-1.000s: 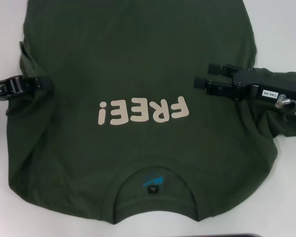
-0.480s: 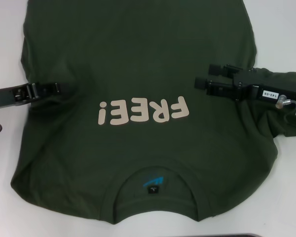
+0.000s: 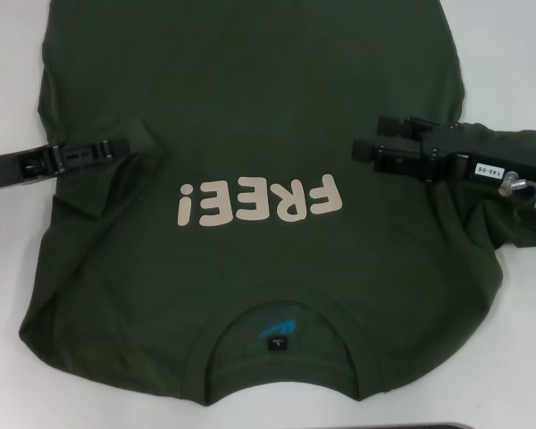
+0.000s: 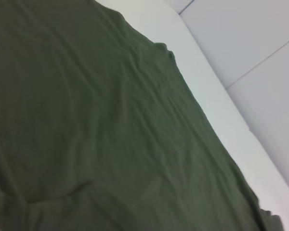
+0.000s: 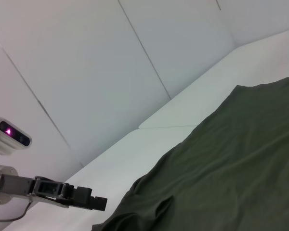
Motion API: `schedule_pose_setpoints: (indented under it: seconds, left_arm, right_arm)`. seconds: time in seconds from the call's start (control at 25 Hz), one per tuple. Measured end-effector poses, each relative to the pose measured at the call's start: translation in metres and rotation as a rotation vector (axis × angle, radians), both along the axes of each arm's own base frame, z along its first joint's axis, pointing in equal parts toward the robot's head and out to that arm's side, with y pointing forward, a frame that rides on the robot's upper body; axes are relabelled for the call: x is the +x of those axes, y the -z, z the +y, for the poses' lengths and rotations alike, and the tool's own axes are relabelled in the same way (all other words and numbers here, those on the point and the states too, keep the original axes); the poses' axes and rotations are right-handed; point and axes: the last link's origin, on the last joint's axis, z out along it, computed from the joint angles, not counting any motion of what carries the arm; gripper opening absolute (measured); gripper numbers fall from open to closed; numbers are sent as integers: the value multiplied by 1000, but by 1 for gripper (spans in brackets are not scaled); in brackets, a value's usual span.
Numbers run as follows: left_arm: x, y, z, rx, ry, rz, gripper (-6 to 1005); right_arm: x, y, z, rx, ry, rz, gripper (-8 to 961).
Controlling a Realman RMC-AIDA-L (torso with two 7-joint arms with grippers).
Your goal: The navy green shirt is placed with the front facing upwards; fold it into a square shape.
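Colours, shirt on table

The navy green shirt (image 3: pixel 250 116) dark olive, plain; cream "FREE!" lettering (image 3: pixel 261 201); neck label (image 3: pixel 275 343) black under a blue mark. Table (image 3: pixel 9 63) white. Both grippers black, right one with a white tag (image 3: pixel 488 169).

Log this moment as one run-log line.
shirt: flat, lettering up | left gripper: releasing sleeve | right gripper: over right side | fold: started

White table (image 3: pixel 518 71) carries the navy green shirt (image 3: pixel 250 107) (front up).
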Motion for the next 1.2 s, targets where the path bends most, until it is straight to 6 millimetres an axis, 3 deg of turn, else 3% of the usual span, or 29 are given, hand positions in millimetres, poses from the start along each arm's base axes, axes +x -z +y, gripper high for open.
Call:
schedule_pose_setpoints:
  seconds: [0.08,0.52,1.2]
  left_arm:
    - [-4,-1,0,18,7,23,698]
    - [-21,-7,-6,67,78,151,896]
    - [-35,-5,-10,46,50,226,892]
  right_arm:
    - [0,0,0,0,1,0,899]
    - [0,-1,1,7,2,7,898]
    - [-1,0,-1,3,2,13,897]
